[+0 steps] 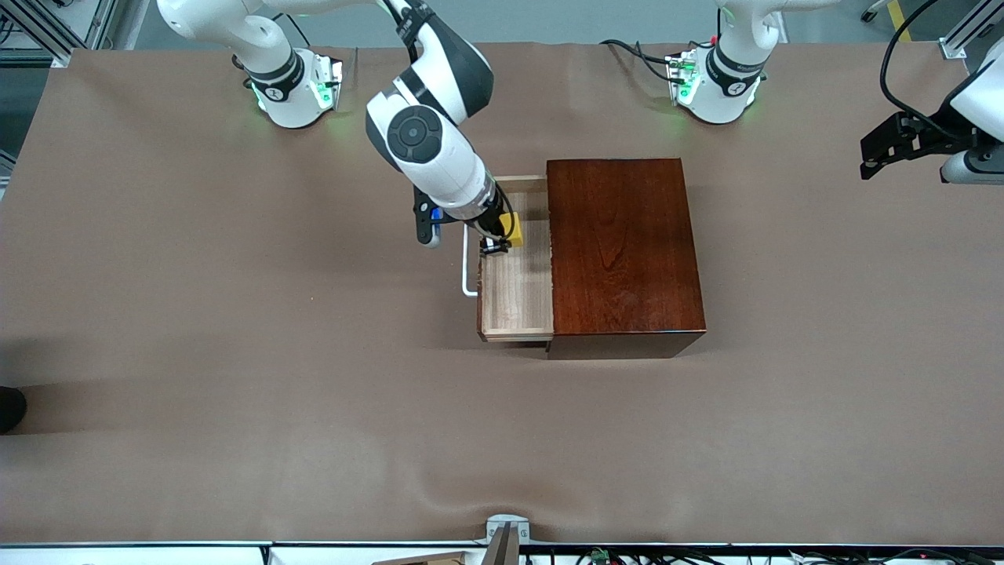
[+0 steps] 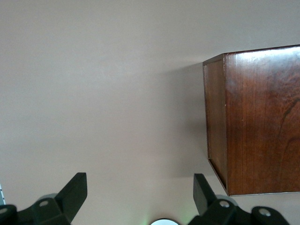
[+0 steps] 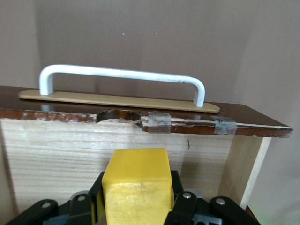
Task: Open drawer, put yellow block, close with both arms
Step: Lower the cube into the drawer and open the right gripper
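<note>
Right gripper [image 1: 496,245] is over the open drawer [image 1: 518,290], fingers clamped on the yellow block [image 1: 514,228]. Block is in the air well above the pale tray floor, close to the drawer's front panel. In the right wrist view the yellow block [image 3: 137,186] sits squarely between the black fingers [image 3: 180,197], with the inside of the drawer front and the white U-shaped handle [image 3: 123,75] straight ahead of the gripper. Two bits of clear tape [image 3: 158,122] sit on the front panel's top edge.

Drawer is pulled out toward the right arm's end of the worktop [image 1: 235,314]; handle [image 1: 467,267] sits just beside the right gripper, outside the tray. Wooden box [image 1: 620,247] is on the other flank of the gripper, toward the left arm's end.

Left gripper [image 1: 890,149] waits, up over bare worktop well apart from the box. Left wrist view shows its fingers [image 2: 70,192] spread wide, nothing between them, with one end of the wooden box [image 2: 258,122] ahead of it.
</note>
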`<state>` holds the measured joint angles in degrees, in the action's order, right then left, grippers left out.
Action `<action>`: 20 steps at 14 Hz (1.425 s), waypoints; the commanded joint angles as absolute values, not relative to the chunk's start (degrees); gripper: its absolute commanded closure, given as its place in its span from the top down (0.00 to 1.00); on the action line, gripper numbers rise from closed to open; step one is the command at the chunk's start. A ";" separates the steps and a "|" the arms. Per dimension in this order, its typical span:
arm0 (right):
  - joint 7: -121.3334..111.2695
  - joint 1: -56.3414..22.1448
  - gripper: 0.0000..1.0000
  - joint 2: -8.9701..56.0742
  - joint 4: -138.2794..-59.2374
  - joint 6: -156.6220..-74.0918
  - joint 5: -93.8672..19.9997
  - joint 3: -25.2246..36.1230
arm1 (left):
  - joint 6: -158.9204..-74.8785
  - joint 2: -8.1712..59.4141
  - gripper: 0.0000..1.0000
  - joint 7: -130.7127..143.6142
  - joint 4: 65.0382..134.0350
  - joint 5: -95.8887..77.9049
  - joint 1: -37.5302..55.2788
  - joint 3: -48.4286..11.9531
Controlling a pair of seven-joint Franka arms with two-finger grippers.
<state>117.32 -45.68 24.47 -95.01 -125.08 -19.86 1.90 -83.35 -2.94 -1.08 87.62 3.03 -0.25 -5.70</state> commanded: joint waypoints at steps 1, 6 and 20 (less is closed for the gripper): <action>118.74 -47.28 0.00 26.01 -94.57 -126.91 -20.83 2.72 | -82.88 -3.43 1.00 -1.05 87.63 1.93 -0.79 -6.15; 119.00 -48.96 0.00 28.56 -94.57 -128.58 -20.13 2.81 | -83.05 -3.17 1.00 -0.97 87.63 1.93 -0.53 -6.15; 118.74 -44.22 1.00 29.18 -82.82 -112.44 -19.25 3.25 | -83.85 -2.90 1.00 -0.97 87.63 1.41 -0.35 -6.33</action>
<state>117.97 -46.77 29.11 -87.86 -118.06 -19.77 3.68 -83.47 -2.81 -1.08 87.70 2.94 -0.05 -6.03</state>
